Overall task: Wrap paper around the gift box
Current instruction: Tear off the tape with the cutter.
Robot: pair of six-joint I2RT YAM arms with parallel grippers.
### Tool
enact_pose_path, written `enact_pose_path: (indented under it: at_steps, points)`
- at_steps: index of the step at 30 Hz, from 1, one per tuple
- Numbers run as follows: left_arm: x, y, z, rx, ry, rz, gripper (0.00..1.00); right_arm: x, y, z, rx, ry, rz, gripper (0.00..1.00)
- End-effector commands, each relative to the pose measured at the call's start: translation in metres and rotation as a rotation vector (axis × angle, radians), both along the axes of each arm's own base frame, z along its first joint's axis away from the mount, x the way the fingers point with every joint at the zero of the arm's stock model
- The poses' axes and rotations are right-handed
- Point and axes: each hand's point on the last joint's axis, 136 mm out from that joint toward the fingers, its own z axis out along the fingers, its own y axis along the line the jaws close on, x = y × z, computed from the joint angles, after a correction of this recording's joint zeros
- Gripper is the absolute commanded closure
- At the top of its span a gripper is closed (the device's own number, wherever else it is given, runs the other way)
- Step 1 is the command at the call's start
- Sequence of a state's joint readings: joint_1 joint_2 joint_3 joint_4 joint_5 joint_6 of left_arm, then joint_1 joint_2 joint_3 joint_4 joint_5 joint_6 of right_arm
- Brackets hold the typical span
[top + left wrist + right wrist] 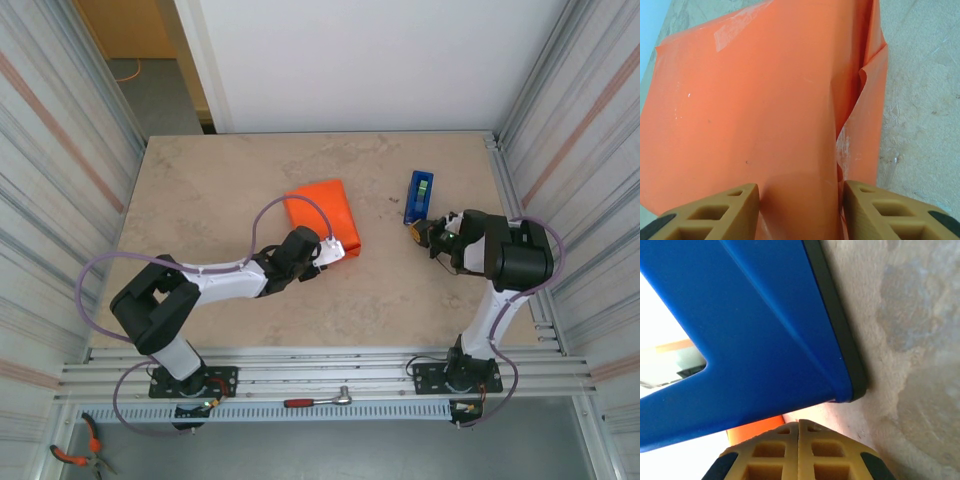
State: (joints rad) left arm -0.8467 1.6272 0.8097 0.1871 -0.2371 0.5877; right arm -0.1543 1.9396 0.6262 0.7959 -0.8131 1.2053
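Gift box (322,213) sits beneath the left claw (801,186).

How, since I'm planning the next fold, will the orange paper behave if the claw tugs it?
Probably floppy: the paper lifts at its right edge in a loose, curled flap. Likely light and slippery, given its thin, glossy surface. A hard tug might crease or tear it.

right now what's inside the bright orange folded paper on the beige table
Only the thin orange paper sheet shows, folded over into a flat bundle with one flap standing loose. Whatever it wraps is fully covered, so the contents cannot be seen.
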Motion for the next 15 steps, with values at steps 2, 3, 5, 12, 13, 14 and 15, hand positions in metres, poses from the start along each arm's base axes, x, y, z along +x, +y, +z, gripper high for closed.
enact_pose_path:
  at_steps: [2,3,5,12,13,14,15]
  points:
    - [-0.009,0.000,-0.015,0.035,0.042,-0.018,0.52,-0.018,0.006,-0.023,0.046,0.121,-0.006,1.00]
    - [-0.009,0.000,-0.015,0.036,0.042,-0.019,0.52,-0.018,0.007,-0.020,0.049,0.113,-0.001,1.00]
    - [-0.010,0.000,-0.015,0.037,0.042,-0.019,0.52,-0.018,0.008,-0.012,0.050,0.092,0.012,1.00]
    - [-0.010,0.000,-0.016,0.039,0.042,-0.019,0.52,-0.021,0.016,0.022,0.018,0.008,0.070,1.00]
    - [-0.010,0.001,-0.015,0.038,0.042,-0.018,0.52,-0.023,0.018,0.028,-0.007,-0.018,0.090,1.00]
    - [-0.010,0.000,-0.015,0.038,0.042,-0.019,0.52,-0.024,0.020,0.033,-0.017,-0.029,0.099,1.00]
    - [-0.010,0.000,-0.016,0.038,0.043,-0.019,0.52,-0.026,0.022,0.037,-0.024,-0.036,0.107,1.00]
